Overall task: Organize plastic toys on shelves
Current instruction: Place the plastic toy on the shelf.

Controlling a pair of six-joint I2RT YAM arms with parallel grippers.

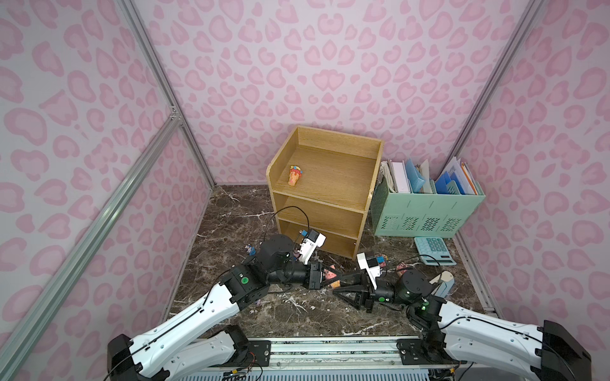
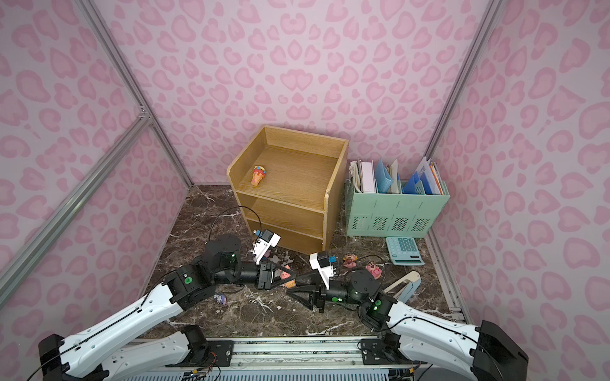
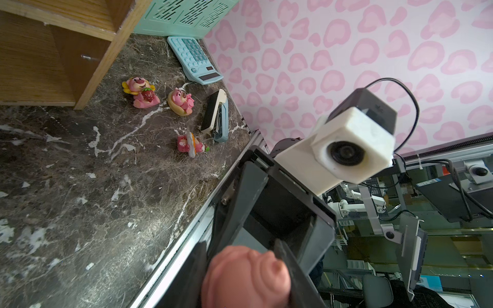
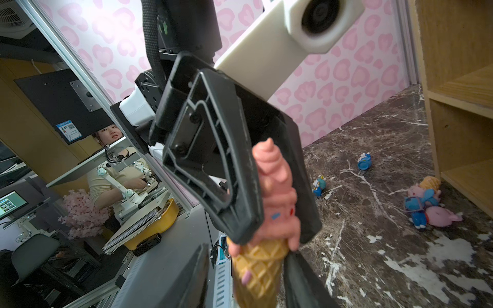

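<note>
An ice-cream-cone toy (image 1: 335, 282) (image 4: 256, 266) hangs well above the tabletop between both arms. My left gripper (image 1: 325, 275) (image 3: 245, 269) is shut on its pink top (image 3: 245, 277). My right gripper (image 1: 340, 290) (image 4: 248, 280) straddles the orange cone end with its jaws apart. One finger lies against the cone and a gap shows on the other side. The wooden shelves (image 1: 274, 161) stand behind, with one cone toy (image 1: 294, 175) lying on the top tier. Pink characters (image 3: 141, 92) (image 3: 181, 102) and blue ones (image 4: 364, 161) (image 4: 424, 205) lie on the marble.
A mint file organizer (image 1: 425, 211) stands right of the shelves, with a mint calculator (image 1: 435, 250) and a stapler (image 3: 216, 117) in front of it. Pink patterned walls close in three sides. A small purple toy (image 2: 220, 299) lies by my left arm.
</note>
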